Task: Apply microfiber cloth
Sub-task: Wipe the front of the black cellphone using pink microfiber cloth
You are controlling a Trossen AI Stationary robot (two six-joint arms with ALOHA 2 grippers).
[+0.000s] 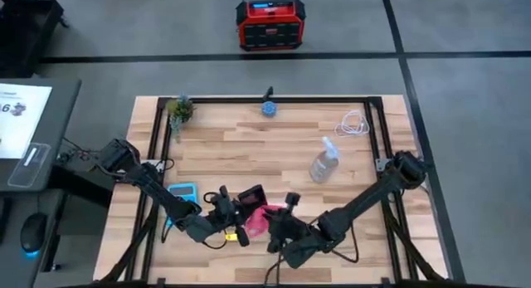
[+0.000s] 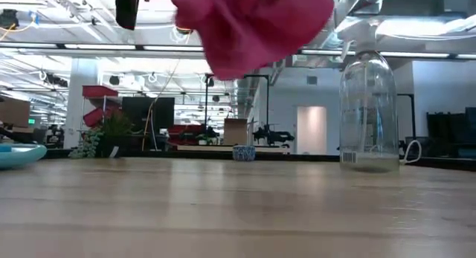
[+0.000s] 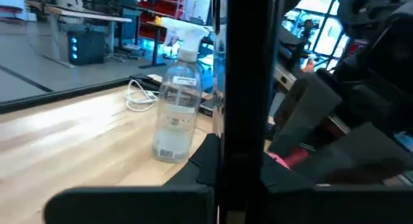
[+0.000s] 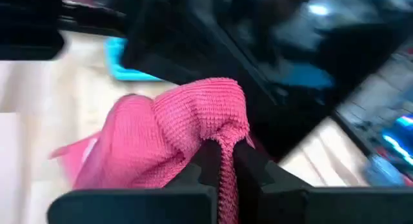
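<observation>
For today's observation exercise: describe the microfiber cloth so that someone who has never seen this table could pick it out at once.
On the wooden table, look near the front edge, where the two dark arms meet. The microfiber cloth hangs bunched from the right gripper, beside the black phone held by the left gripper. It is the only pink-red fabric; the nearby calculator is hard and light blue.

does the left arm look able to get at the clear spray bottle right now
Probably not right away: the left end effector is shut on the black phone, held upright. The clear plastic spray bottle stands apart with bare table between, so it must first set the phone down.
</observation>
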